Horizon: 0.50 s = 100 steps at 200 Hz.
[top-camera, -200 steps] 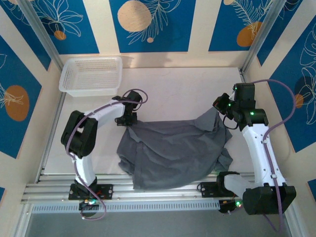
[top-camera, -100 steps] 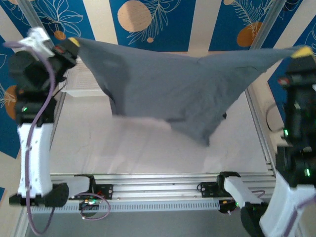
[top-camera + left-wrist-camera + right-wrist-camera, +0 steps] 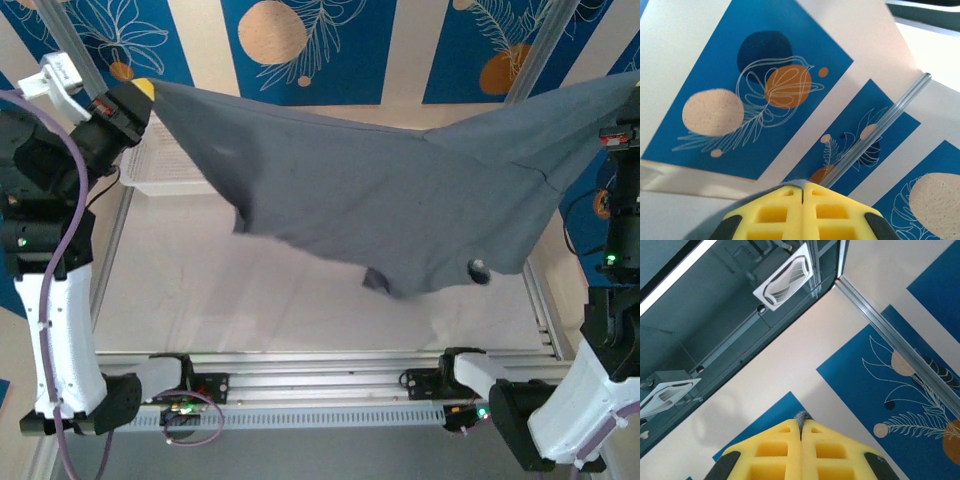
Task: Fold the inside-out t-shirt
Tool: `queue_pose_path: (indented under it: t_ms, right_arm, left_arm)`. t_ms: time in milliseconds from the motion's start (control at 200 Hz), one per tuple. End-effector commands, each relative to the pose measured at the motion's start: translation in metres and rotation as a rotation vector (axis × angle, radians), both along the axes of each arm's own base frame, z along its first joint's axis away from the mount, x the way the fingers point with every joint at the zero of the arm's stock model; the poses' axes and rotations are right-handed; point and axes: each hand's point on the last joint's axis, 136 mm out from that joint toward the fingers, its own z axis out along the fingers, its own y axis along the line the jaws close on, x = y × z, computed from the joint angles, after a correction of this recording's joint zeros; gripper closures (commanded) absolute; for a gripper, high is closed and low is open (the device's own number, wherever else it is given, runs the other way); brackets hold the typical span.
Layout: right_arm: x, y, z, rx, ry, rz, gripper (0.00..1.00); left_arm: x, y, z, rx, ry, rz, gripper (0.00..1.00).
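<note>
1. The left gripper [image 3: 140,92] is raised high at the left, above the white basket [image 3: 150,170]. Its jaws are pressed together on one corner of the inside-out t-shirt [image 3: 400,190].
2. The right gripper [image 3: 801,424] pinches a tuft of grey cloth between its yellow pads.
3. A second ago the shirt lay crumpled on the table [image 3: 250,290]. Now it hangs stretched in the air between the raised arms.
4. Compared with half a second ago, its right end reaches higher and further right.

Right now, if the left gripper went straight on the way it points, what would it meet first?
Most likely the blue-and-cream patterned wall ahead of the left gripper; nothing stands between them in its wrist view, though depth is unclear.
</note>
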Motion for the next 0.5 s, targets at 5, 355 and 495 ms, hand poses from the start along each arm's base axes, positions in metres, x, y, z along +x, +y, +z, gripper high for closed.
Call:
queue_pose_path:
  t_ms: [5, 355, 495]
  right_arm:
    - [-0.059, 0.005, 0.031, -0.032, -0.143, 0.000, 1.00]
    - [-0.072, 0.013, 0.042, -0.064, -0.194, 0.033, 1.00]
    - [-0.014, 0.018, 0.032, -0.087, -0.110, 0.067, 1.00]
  left_arm:
    - [-0.075, 0.011, 0.056, 0.067, -0.247, 0.085, 1.00]
    - [-0.104, 0.009, 0.068, 0.092, -0.343, 0.087, 1.00]
    - [-0.061, 0.012, 0.048, 0.071, -0.260, 0.095, 1.00]
